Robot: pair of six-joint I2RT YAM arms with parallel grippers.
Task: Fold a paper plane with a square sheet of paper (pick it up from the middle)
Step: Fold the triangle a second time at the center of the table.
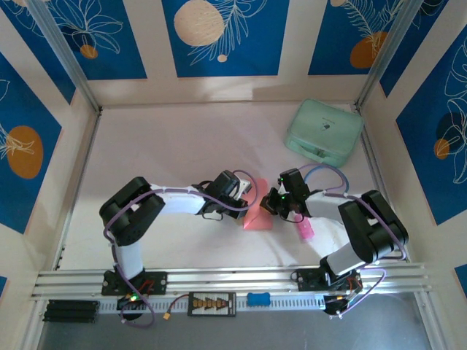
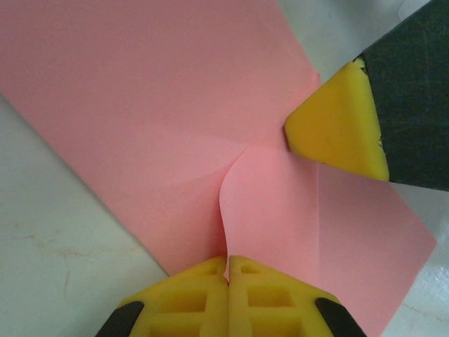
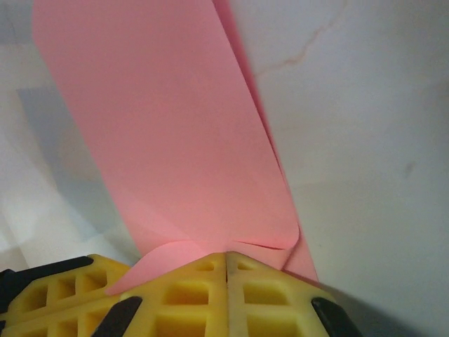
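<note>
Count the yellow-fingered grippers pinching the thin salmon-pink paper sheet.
2: the left gripper is shut on a curled flap of the thin salmon-pink paper sheet, and the right gripper is shut on another edge.

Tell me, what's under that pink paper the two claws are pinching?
The white table shows around the pink paper, which seems to rest on it. The patch directly beneath is covered, so I cannot see it.
</note>
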